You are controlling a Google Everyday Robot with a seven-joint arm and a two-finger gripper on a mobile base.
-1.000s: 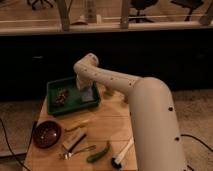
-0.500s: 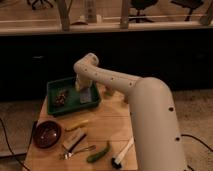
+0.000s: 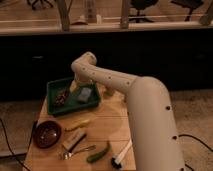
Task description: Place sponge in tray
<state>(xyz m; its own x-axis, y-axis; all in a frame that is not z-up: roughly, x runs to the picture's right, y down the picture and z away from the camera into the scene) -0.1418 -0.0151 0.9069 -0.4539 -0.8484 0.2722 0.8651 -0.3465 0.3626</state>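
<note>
The dark green tray [image 3: 54,106] stands at the table's back left. The grey-blue sponge [image 3: 85,94] lies in the tray's right half, close to the right rim. My gripper [image 3: 79,83] hangs from the white arm directly over the tray's right part, just above and behind the sponge. It is mostly hidden by the arm's wrist. It does not touch the sponge.
Small dark bits [image 3: 62,97] lie in the tray's left half. In front of the tray are a dark red bowl [image 3: 46,134], a tan block with a dark stripe [image 3: 74,139], a yellow piece [image 3: 77,123], a spoon [image 3: 76,151], a green piece [image 3: 100,152] and a white item [image 3: 122,154].
The arm's wrist has risen slightly over the tray. The sponge has shifted slightly left in the tray.
</note>
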